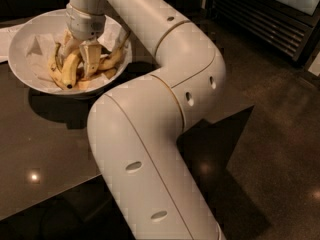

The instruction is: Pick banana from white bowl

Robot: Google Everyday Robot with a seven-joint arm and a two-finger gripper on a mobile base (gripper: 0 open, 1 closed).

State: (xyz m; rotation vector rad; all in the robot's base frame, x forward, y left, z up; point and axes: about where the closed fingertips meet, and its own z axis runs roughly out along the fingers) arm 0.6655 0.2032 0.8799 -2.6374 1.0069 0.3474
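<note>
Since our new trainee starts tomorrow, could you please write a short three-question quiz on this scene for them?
1. True or false: the gripper hangs over the bare table, clear of the white bowl.
2. What lines the white bowl? A) crumpled white paper B) green cloth C) nothing
3. What fruit lies in the bowl?
Key: 1 false, the gripper is down in the bowl among the bananas; 2 A; 3 bananas.
</note>
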